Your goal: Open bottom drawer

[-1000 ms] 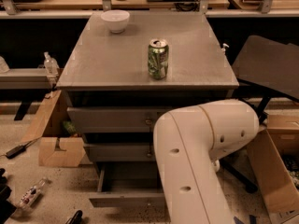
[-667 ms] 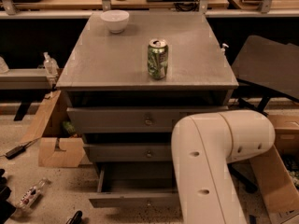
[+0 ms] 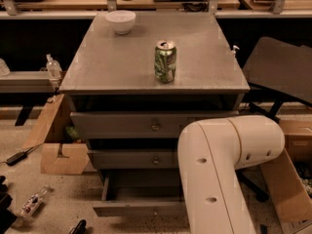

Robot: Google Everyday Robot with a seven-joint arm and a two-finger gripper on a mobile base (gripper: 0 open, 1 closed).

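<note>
The grey cabinet has three drawers. The bottom drawer [image 3: 139, 208] is pulled out towards me, its flat front low in the view with a small centre knob [image 3: 155, 211], and its plain grey inside [image 3: 141, 185] shows. The top drawer [image 3: 122, 125] and middle drawer [image 3: 129, 159] are shut. My white arm [image 3: 219, 165] fills the lower right and covers the right part of the drawers. The gripper is hidden from view.
A green can [image 3: 165, 61] and a white bowl [image 3: 121, 21] stand on the cabinet top [image 3: 112, 65]. A cardboard box [image 3: 61, 155] sits at the left, another [image 3: 292, 179] at the right. A dark chair [image 3: 282, 72] is at the right. Small items lie on the floor at the lower left.
My white arm has shifted to the right and slightly back. The bottom drawer stays pulled out as before.
</note>
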